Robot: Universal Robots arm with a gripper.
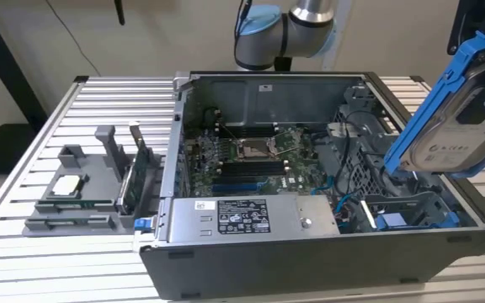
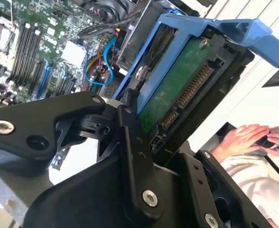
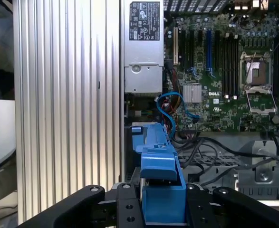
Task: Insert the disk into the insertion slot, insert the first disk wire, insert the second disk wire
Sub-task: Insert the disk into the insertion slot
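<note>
Slatted metal table (image 1: 23, 265) carries an open computer case (image 1: 310, 268) across the centre and lower right of the exterior view. Inside the case, the motherboard (image 1: 255, 154) lies at the middle and the grey power-supply box (image 1: 242, 218) runs along the lower edge. The drive cage with the insertion slot (image 1: 411, 205) sits in the case's lower right corner. The disk (image 1: 457, 120), silver in its blue carrier, hangs tilted at the upper right, above the cage and apart from it. The gripper (image 3: 163, 202) is clamped on the carrier's end, with a black finger on each side in the first wrist view. A person's hands (image 2: 246, 137) appear beyond the disk in the second wrist view.
</note>
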